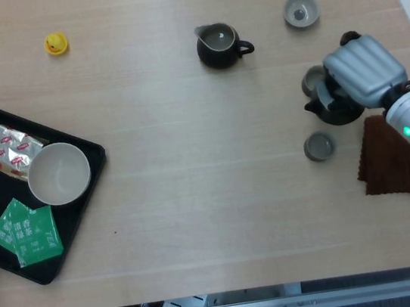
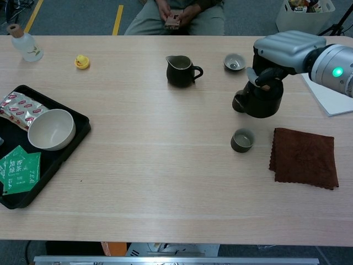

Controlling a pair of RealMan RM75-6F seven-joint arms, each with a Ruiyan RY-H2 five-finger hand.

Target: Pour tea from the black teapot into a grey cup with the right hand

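**Teapot held up by the right hand**

Right hand [image 2: 284, 47] is wrapped around the black teapot [image 2: 260, 98] at the right side of the frame, spout facing left. One grey cup [image 2: 242, 139] sits on the tabletop [image 2: 154, 154] just below the teapot, next to the brown cloth [image 2: 304, 157]. Another cup [image 2: 234, 62] is further up, near the dark pitcher [image 2: 178, 70]. Tray [image 2: 52, 165] with a bowl [image 2: 51, 129] is far left. Left hand isn't visible.

Wooden table [image 2: 165, 182] — tray [image 2: 60, 154], 3 cups [image 2: 242, 140] [image 2: 234, 62], pitcher [image 2: 179, 70], cloth [image 2: 304, 157].
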